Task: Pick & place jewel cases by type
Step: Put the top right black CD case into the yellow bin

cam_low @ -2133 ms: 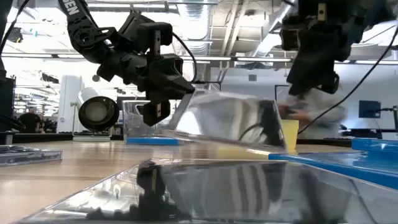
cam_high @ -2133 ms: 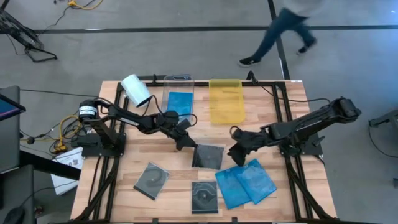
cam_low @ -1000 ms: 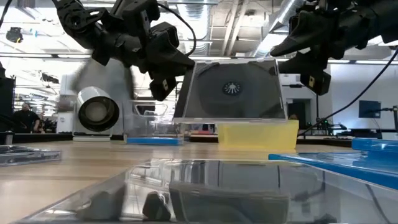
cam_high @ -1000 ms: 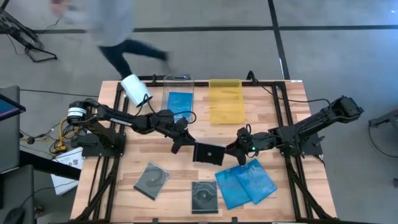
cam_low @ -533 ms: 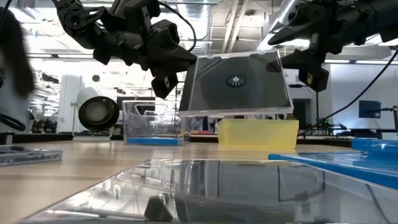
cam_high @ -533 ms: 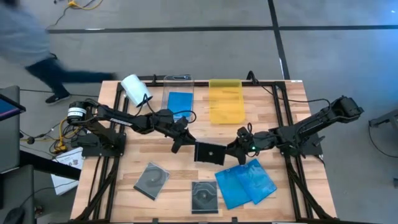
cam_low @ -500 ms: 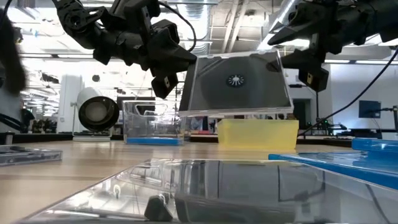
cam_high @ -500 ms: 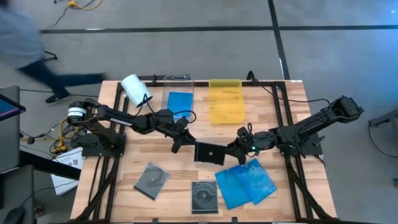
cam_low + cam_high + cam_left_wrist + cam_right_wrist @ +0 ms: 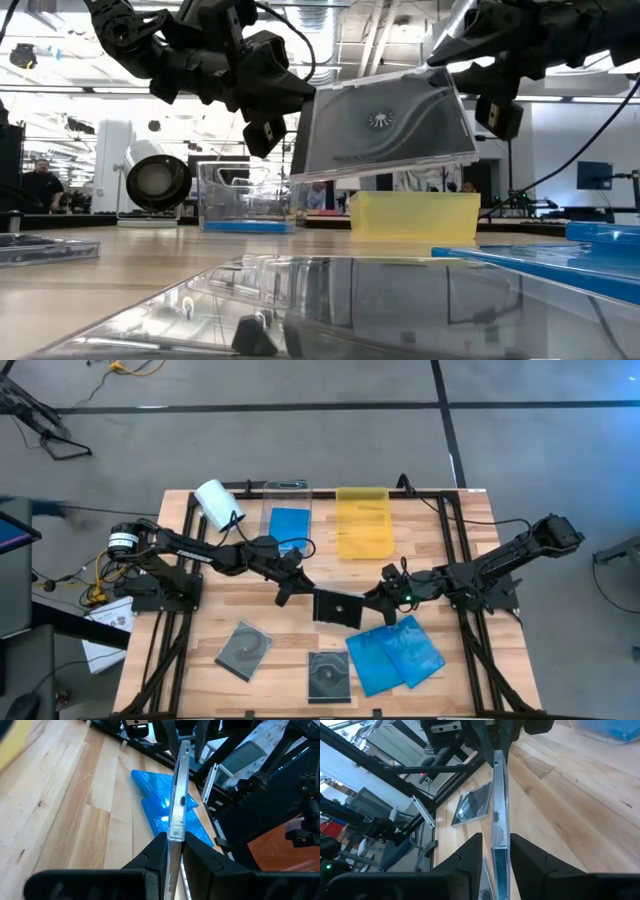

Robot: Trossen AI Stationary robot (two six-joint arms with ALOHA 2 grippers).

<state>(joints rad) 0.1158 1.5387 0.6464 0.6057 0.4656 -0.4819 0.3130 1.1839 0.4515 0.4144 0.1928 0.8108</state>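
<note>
one jaw pair pinches one dark grey square plastic jewel case (image 9: pixel 385 125) held aloft mid-table: your left gripper (image 9: pixel 292 588) on its left edge, right gripper (image 9: pixel 378 598) still closing on the opposite edge. you'll note it spans arm to arm, tilted, equally near each.
</note>
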